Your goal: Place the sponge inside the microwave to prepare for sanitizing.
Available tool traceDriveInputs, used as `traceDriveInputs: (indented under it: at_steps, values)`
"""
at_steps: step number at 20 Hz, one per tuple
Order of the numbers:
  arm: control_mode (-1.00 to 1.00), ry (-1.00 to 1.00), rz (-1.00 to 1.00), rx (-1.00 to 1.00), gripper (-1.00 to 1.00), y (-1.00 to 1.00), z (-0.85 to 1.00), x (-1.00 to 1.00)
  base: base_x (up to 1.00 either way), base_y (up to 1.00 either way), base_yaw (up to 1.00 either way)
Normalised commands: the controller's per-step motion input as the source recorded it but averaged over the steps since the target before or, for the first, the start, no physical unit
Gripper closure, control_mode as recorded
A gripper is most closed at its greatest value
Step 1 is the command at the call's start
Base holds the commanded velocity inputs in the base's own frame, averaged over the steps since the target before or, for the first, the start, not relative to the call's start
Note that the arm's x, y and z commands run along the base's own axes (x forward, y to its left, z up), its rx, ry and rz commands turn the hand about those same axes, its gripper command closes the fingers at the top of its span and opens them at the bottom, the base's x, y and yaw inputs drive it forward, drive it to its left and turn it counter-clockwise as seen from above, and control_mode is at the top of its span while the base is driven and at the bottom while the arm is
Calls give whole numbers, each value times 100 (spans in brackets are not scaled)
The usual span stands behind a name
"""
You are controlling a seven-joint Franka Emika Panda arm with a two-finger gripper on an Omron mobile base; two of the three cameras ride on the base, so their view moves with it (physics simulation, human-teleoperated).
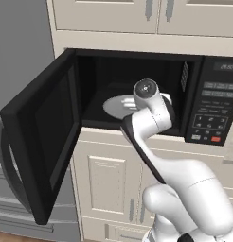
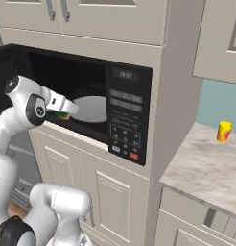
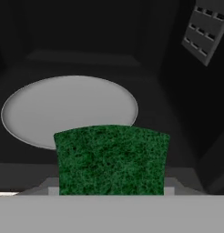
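The black microwave [image 1: 218, 94] [image 2: 127, 110] stands open, its door [image 1: 42, 132] swung out to the left. Inside lies the grey round turntable [image 1: 113, 108] [image 2: 93, 108] [image 3: 68, 109]. My gripper [image 2: 66, 111] reaches through the opening at the cavity's front and is shut on the sponge [image 2: 61, 115]. In the hand view the sponge's green face [image 3: 111, 159] fills the lower middle, just in front of the turntable's near rim and above the cavity floor. In the left base view the arm's wrist hides the sponge.
The open door juts far out to the left, beside a grey fridge [image 1: 14, 47]. Cabinet doors sit above and below the microwave. A small yellow-orange cup [image 2: 224, 131] stands on the counter [image 2: 206, 168] at the right. A vent grille [image 3: 207, 32] marks the cavity's right wall.
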Motion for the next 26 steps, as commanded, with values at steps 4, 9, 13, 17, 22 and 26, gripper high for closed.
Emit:
traceDriveInputs:
  at_steps: [4,9,13,17,22,26]
  values:
    - [-100,0,0,0,100,0,-10,46,0,0,0]
    - [-100,0,0,0,100,0,-22,57,0,0,0]
    - [-100,0,0,0,100,0,-19,61,0,0,0]
    - [-100,0,0,0,100,0,-13,62,0,0,0]
    - [-100,0,0,0,100,0,-16,44,0,0,0]
    - [-100,3,0,0,100,0,-20,30,0,0,0]
